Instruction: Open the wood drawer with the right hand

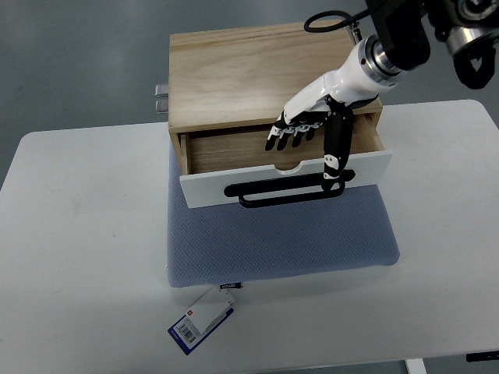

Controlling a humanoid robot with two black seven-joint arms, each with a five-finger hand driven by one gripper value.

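Near the centre of the frame, slightly above the middle, the wood drawer is seen pulled partly out of a light wooden box, toward the lower edge of the picture. Its white front panel is tilted slightly, lower at the left than at the right, and a black loop handle is fixed along it. The bare wooden inside of the drawer is exposed, and a small half-round notch is cut into the top edge of the panel.

Over the open drawer, the right hand is held, its arm entering from the upper right corner. Its four fingers are curled loosely downward above the drawer's interior and hold nothing. The black thumb is stretched down across the right part of the front panel, its tip reaching the handle's right end; whether it is hooked into the loop cannot be told.

Under the box, a blue-grey mesh cushion is laid on a white table. At the cushion's lower left corner, a white and blue tag is seen lying on the table.
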